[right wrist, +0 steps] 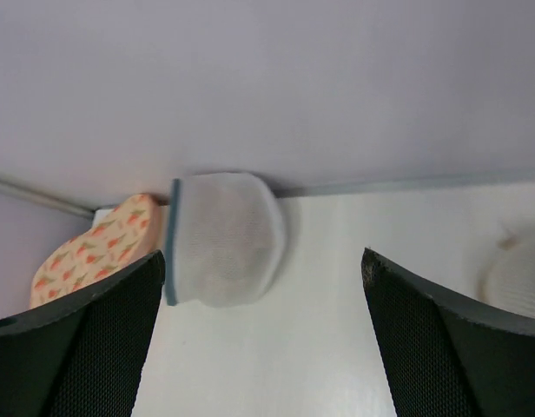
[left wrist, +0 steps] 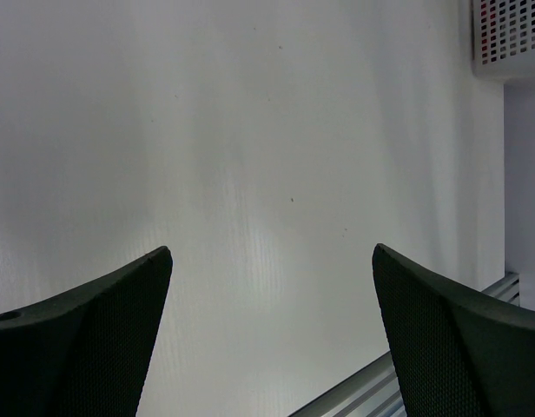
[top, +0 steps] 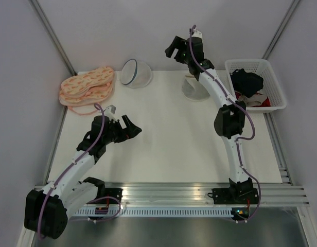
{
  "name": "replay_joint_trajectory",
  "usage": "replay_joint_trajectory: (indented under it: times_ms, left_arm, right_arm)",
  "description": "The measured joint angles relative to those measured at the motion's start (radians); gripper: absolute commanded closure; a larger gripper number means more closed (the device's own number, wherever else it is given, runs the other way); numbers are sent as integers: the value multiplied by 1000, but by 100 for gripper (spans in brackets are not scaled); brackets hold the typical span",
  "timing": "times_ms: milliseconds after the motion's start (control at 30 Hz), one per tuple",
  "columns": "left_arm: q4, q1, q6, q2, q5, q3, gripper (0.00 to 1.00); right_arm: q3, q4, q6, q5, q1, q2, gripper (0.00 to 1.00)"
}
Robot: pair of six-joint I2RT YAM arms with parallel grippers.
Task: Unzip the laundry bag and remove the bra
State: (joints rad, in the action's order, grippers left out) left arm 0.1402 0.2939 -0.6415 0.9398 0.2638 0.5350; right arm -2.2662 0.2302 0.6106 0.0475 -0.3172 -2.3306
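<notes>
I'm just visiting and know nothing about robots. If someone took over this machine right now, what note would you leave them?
Left end effector: open, empty, low over the table.
Right end effector: open, empty, raised, facing the laundry bag without touching it.
Laundry bag: at the table's far edge, beside the stack of patterned bras.
Bra: patterned ones visible beside the bag; possibly another inside the bag, cannot tell.
Done: nothing that shows.
Left: unzip the bag, take out the bra.
</notes>
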Motion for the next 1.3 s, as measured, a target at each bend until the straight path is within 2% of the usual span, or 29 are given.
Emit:
replay_joint_trajectory:
  times_ms: [67,133,400,567,733,800,867,1100,1300]
  left_arm:
    - [0,0,0,0,-1,0,0]
    - [0,0,0,0,-2,0,0]
    - [-2,0,0,3,-5,-6,0]
    - [-8,0,0,10,-6,-21,0]
    - [-44,0,-24,3,-110,-34,0]
    - [-84,0,-36,23,-172,-23,0]
    - [-114,-3,-43,96,-222,29,0]
    - [-256,-48,-43,501,-307,393,0]
    - [-319,-66,14,862,-363,731,1]
  right_arm:
    - [-192,31,-49,-62,-43,-100,2]
    - [-241,32,-82,-115,-75,-145,2]
    - [-195,40,-161,-345,-145,-250,2]
    - [-153,-30,-166,-410,-157,-278,2]
    - [-147,-132,-129,-425,-175,-328,2]
    - [-87,-161,-133,-424,-185,-320,2]
    - [1,-174,-147,-420,-194,-296,2]
    - [340,-173,-224,-379,-220,-118,2]
    - [598,-218,-255,-340,-210,126,2]
